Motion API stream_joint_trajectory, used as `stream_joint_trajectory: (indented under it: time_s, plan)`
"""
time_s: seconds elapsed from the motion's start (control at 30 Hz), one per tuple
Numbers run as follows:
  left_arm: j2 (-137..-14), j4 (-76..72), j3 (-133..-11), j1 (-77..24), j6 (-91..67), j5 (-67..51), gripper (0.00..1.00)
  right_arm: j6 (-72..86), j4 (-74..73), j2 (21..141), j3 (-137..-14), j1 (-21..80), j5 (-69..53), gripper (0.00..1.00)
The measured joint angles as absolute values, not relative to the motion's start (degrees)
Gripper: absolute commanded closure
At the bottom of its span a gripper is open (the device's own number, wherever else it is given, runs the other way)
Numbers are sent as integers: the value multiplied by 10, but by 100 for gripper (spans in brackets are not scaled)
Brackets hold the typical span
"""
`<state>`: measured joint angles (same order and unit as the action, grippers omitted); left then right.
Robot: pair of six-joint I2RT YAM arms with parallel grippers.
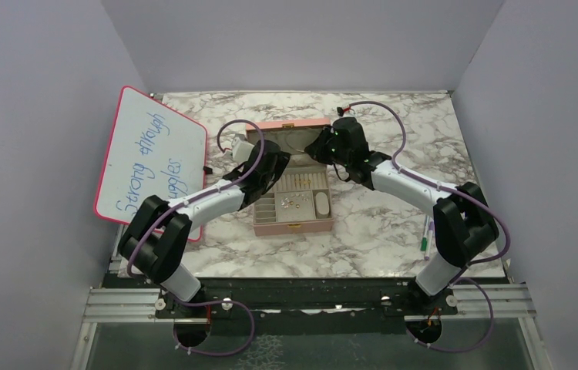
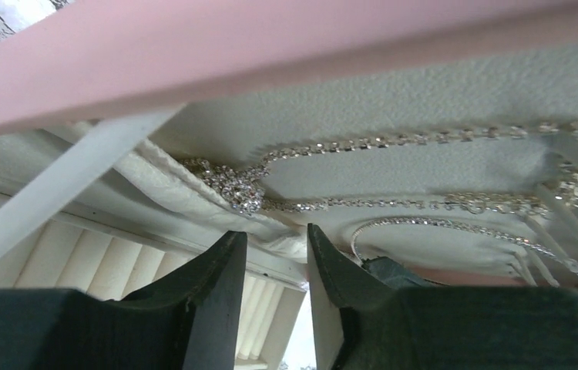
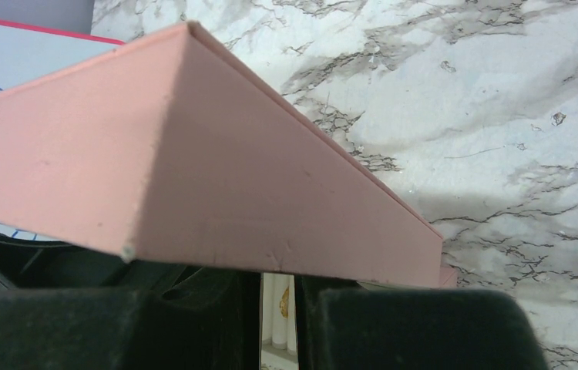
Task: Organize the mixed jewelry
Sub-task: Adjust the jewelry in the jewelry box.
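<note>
- At the middle of the white-and-grey marble table we see the pink rectangular jewellery box standing open, its pink hinged lid raised at the back so the compartments can be reached from above
- Down in the front compartments lie the tiny gold and silver pieces, bunched together rather than sorted; we judge the organizing far from finished
- Against the white padded lining inside the lid rest the thin silver hoop-like chain and the sparkling rhinestone strands, which meet in a glittering knot at the edge of a fabric pocket
- Just below those strands the left gripper points up at the lining, its fingers parted by a narrow gap with nothing between them; we take this as lining up on a strand
- Round at the lid's outer right corner sits the right gripper, fingers close together; we cannot tell whether they pinch the lid's edge, though the spot would suit steadying the lid while the other arm works
- Off to the sides, the red-rimmed whiteboard and the green-and-white marker pen play no part, the pen well apart from the box
</note>
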<state>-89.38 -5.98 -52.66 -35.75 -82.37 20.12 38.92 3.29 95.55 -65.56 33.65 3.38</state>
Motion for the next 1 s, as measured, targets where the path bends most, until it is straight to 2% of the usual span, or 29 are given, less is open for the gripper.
stream_joint_trajectory:
  time_s: [0.17,0.33,1.0]
  plan:
    - [-904,-50,-529,-357,-827,203,77,389,33,956,-656,336,34,87]
    - [-911,-37,-539,-357,-827,203,100,383,31,959,-664,336,33,87]
    - [-912,-16,-549,-354,-792,178,100,364,29,1001,-683,336,22,84]
